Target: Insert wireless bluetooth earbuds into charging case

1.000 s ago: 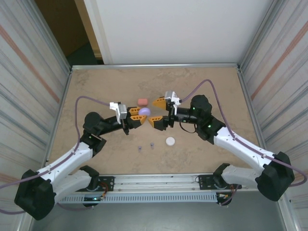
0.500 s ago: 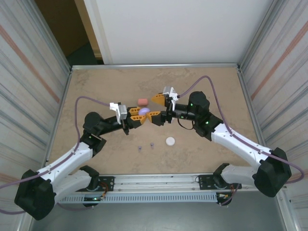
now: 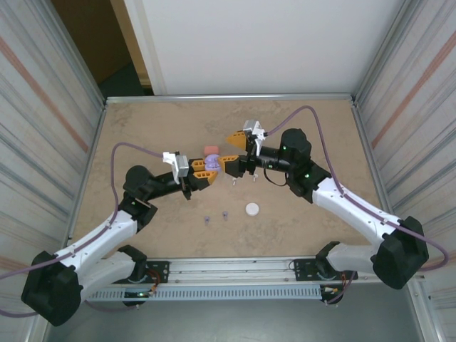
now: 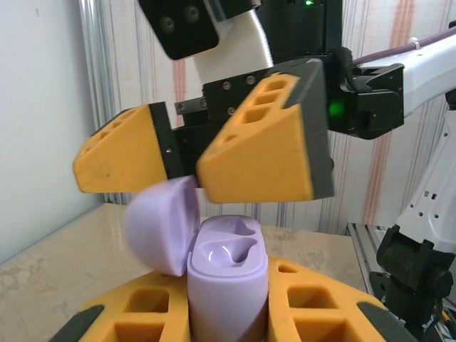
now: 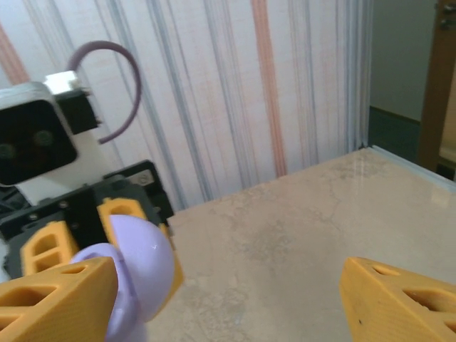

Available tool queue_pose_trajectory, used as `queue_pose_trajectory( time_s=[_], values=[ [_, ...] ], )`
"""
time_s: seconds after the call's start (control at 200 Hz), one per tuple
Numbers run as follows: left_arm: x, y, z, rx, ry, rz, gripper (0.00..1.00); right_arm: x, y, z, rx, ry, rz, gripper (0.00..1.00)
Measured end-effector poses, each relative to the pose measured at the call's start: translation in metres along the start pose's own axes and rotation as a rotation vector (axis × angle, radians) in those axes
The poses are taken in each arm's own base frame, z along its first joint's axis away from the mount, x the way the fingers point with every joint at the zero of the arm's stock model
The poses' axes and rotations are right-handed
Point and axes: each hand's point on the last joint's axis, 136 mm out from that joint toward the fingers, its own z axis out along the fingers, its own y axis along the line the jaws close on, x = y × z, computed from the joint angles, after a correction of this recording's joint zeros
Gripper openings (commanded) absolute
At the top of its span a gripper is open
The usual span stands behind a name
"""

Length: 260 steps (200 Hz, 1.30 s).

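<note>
A purple charging case [image 4: 226, 285] stands upright between my left gripper's [image 4: 228, 324] yellow fingers, which are shut on it. Its lid [image 4: 162, 224] hangs open to the left, and both earbud wells are bare. In the top view the case [image 3: 207, 173] sits mid-table in the left gripper [image 3: 203, 172]. My right gripper [image 3: 232, 151] is open just right of the case, one finger [image 4: 256, 153] right over it. From the right wrist, the lid [image 5: 139, 263] lies against the right gripper's [image 5: 228, 306] left finger. Two tiny purple earbuds [image 3: 207, 219] [image 3: 224, 214] lie nearer the arm bases.
A pink case [image 3: 211, 150] rests shut just behind the grippers. A white case [image 3: 252, 209] lies on the table right of the purple earbuds. Metal rails edge the tan table [image 3: 142, 128], with striped walls on both sides.
The right gripper moved a little toward the back of the table, beside the purple case. The case's lid, shut before, now stands flipped open. The left arm kept still.
</note>
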Motion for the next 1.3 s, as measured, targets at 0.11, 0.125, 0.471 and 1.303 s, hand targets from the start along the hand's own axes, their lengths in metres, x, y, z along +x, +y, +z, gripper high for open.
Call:
queue_pose_trajectory(
  time_s=[0.11, 0.125, 0.471, 1.303],
  values=[
    [0.001, 0.000, 0.000, 0.000, 0.004, -0.003, 0.00, 0.005, -0.003, 0.001, 0.004, 0.014, 0.012, 0.80],
    [0.001, 0.000, 0.000, 0.000, 0.004, -0.003, 0.00, 0.005, -0.003, 0.001, 0.004, 0.015, 0.012, 0.80],
    [0.011, 0.012, -0.004, -0.091, 0.029, -0.006, 0.00, 0.002, -0.006, -0.010, 0.044, 0.024, 0.023, 0.82],
    [-0.026, -0.009, -0.061, -0.281, 0.001, 0.149, 0.00, 0.142, 0.002, -0.001, 0.231, 0.591, 0.445, 0.67]
  ],
)
